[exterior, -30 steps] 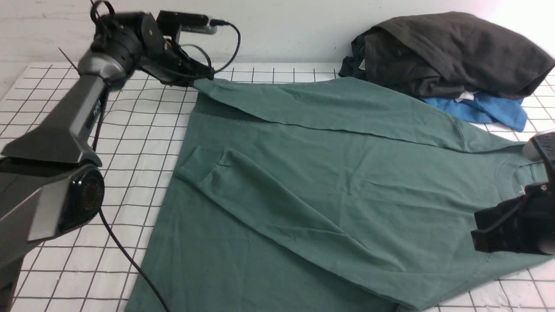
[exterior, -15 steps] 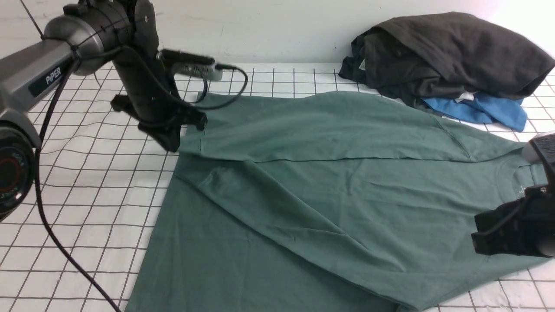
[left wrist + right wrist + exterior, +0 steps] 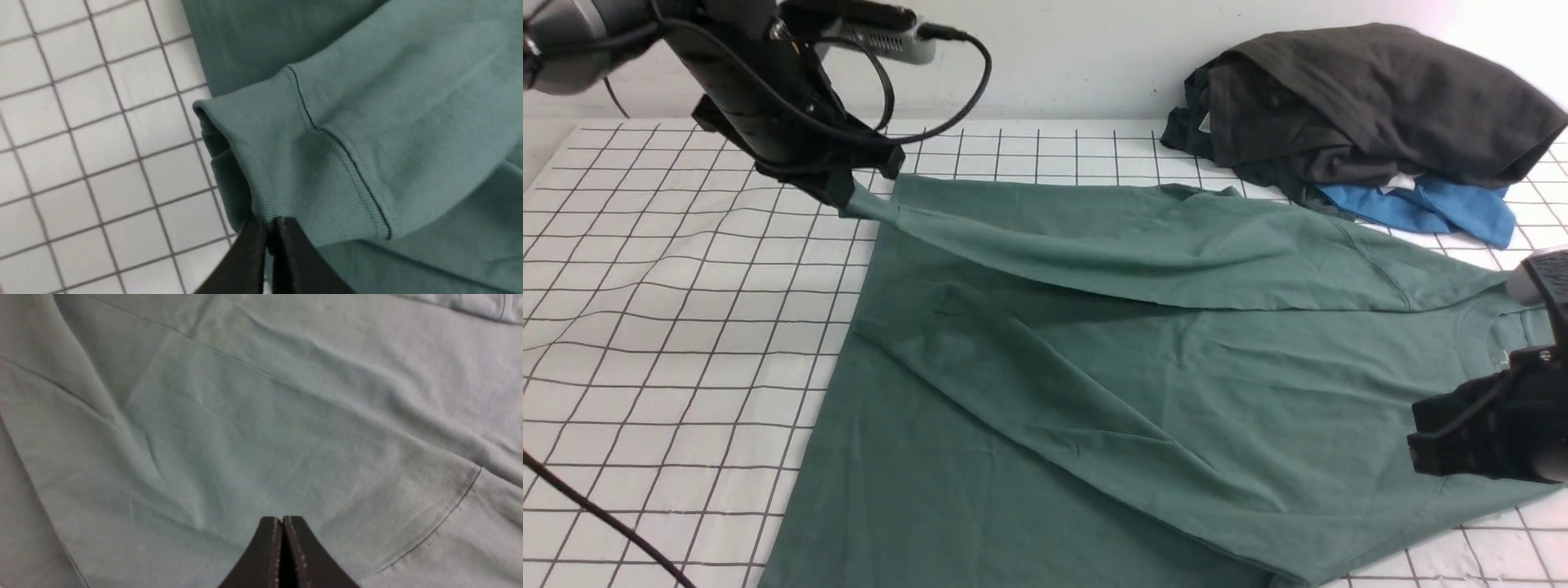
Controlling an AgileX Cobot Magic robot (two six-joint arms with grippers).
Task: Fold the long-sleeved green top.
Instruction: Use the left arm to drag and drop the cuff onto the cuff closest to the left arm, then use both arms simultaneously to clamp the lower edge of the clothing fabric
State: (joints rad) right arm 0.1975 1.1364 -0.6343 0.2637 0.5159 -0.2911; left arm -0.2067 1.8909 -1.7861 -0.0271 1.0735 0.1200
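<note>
1. The green long-sleeved top (image 3: 1094, 384) lies spread on the gridded worktop (image 3: 670, 343). Its body is below and beside the left fingers (image 3: 245, 261) and directly under the right fingers (image 3: 267, 555).
2. Done, by the look of it: the near sleeve (image 3: 1045, 392) already lies slanted across the body.
3. In hand: the far sleeve (image 3: 1143, 245). Its ribbed cuff (image 3: 294, 183) is pinched between the closed left fingers and lifted clear of the worktop, and the sleeve runs taut from them towards the right fingers.
4. Left, I judge: laying this sleeve over the body, then folding the body itself. No body fold shows yet.
5. The left arm (image 3: 752, 90) reaches out with its wrist tilted down and its fingers raised. The right fingers are closed on nothing, well above the cloth near the neckline (image 3: 1486, 327). They do not press it.
</note>
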